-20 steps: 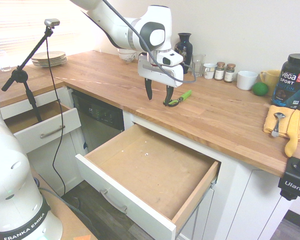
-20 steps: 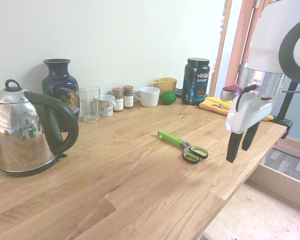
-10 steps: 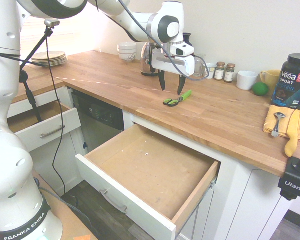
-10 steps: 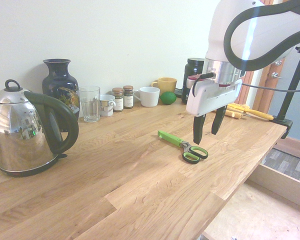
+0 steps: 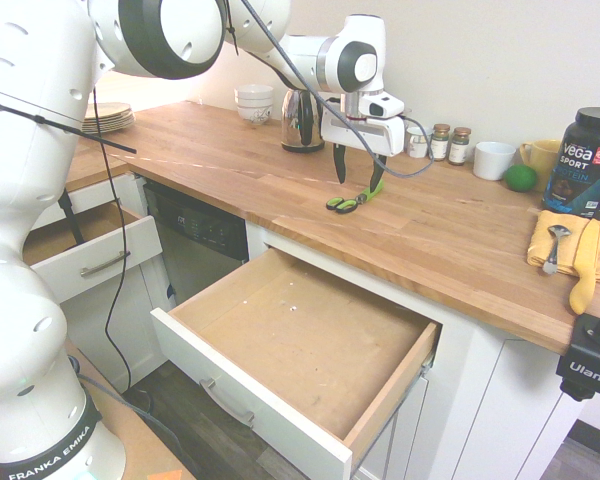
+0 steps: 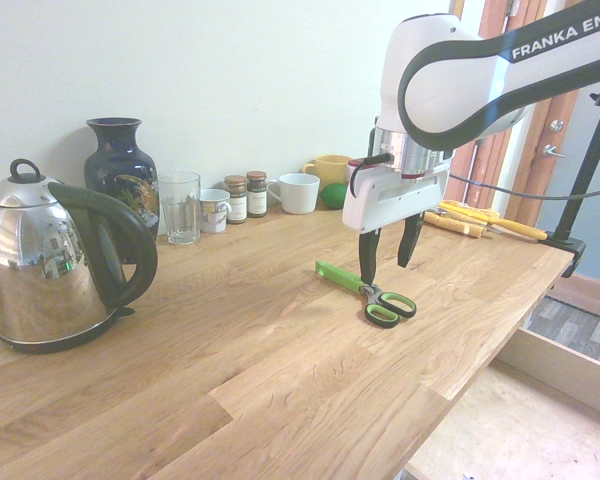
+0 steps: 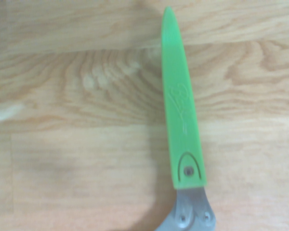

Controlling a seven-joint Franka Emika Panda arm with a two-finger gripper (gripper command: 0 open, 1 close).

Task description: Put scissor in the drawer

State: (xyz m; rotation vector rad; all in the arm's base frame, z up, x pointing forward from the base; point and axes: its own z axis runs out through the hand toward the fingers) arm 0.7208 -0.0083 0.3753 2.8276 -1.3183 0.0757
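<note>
The scissor, with green and black loop handles and a green blade sheath, lies flat on the wooden countertop. My gripper hangs open just above it, one finger on each side of the sheathed blade near the pivot, not touching it. The wide drawer with white front and metal bar handle stands pulled out below the counter edge, its brown board bottom bare.
A kettle, dark vase, glass, spice jars, mugs, a green ball and a protein tub line the back. A yellow cloth with a spoon lies at right. A smaller drawer is open at left.
The arm has swung from over the counter's front edge back toward the wall and now hangs over the scissor. The gripper has stayed open; the scissor has not moved.
</note>
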